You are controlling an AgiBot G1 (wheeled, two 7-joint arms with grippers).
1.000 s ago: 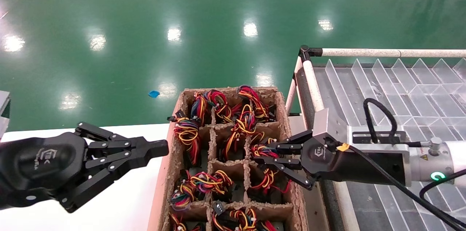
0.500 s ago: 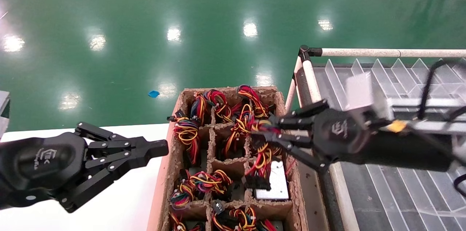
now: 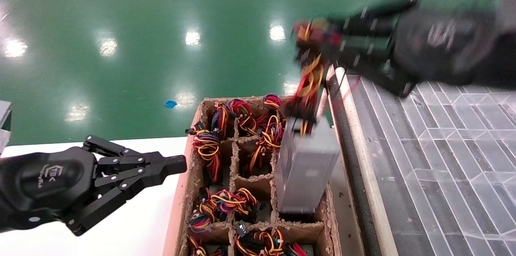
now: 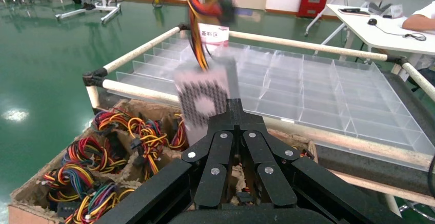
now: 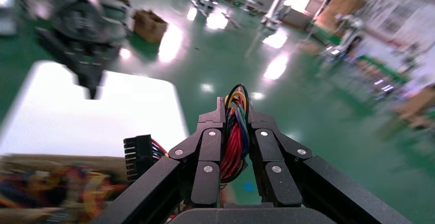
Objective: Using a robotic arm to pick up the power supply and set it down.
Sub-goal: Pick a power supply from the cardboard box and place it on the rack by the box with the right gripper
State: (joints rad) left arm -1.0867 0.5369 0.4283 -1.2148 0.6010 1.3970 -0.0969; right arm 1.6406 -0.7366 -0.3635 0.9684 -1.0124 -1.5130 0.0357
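Note:
The power supply (image 3: 305,167), a grey metal box, hangs by its red, yellow and black wire bundle (image 3: 308,82) over the right side of the brown compartment box (image 3: 189,175), its lower end still inside a cell. My right gripper (image 3: 312,42) is high at the upper right, shut on that wire bundle (image 5: 235,131). The left wrist view shows the power supply (image 4: 202,98) dangling beyond the shut fingers of my left gripper (image 4: 233,106). My left gripper (image 3: 177,164) is parked over the white table (image 3: 133,232), left of the box.
Other cells of the brown box hold several coloured wire bundles (image 3: 207,147). A rack of clear plastic dividers (image 3: 443,135) with a white tube frame (image 3: 427,58) stands to the right. Green floor (image 3: 161,26) lies beyond.
My right gripper has risen sharply, pulling the wire bundle up; the grey power supply has come partly up out of its cell and now hangs upright, its lower end still inside. The left arm has not moved.

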